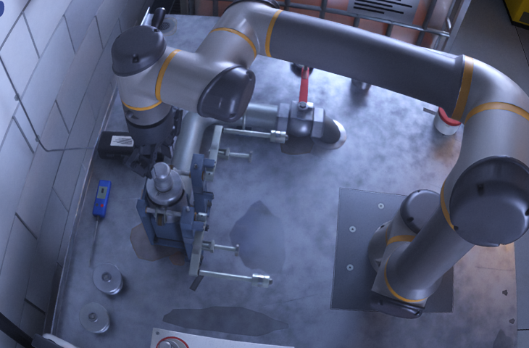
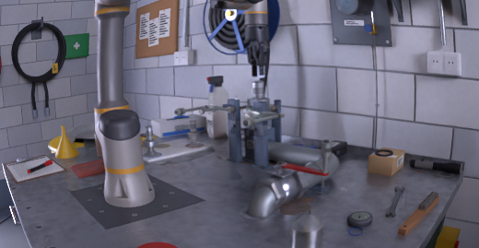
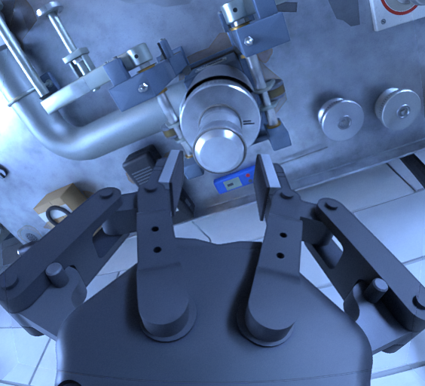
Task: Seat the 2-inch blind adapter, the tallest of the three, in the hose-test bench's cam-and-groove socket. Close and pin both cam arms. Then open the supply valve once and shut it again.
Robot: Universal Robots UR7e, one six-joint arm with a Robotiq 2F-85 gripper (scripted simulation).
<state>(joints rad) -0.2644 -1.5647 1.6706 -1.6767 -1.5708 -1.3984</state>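
Observation:
The socket is mostly hidden inside its blue bracket (image 1: 173,213), where the tall blind adapter (image 3: 220,119) (image 1: 163,184) (image 2: 258,94) stands upright. My open, empty gripper (image 3: 220,181) (image 2: 259,71) hangs just above the adapter's knob, toward the wall. The two cam arms (image 1: 203,164) (image 1: 197,254) stick out level from the bracket's sides, each with pins (image 1: 249,134) (image 1: 236,277) beside it. The red valve handle (image 1: 304,88) (image 2: 304,168) lies across the pipe (image 1: 269,119).
My own arm (image 1: 355,53) spans the bench above the pipe. Two shorter adapters (image 1: 107,278) (image 1: 94,317) stand near the wall, with a blue meter (image 1: 101,198) and a black box (image 1: 115,143) along it.

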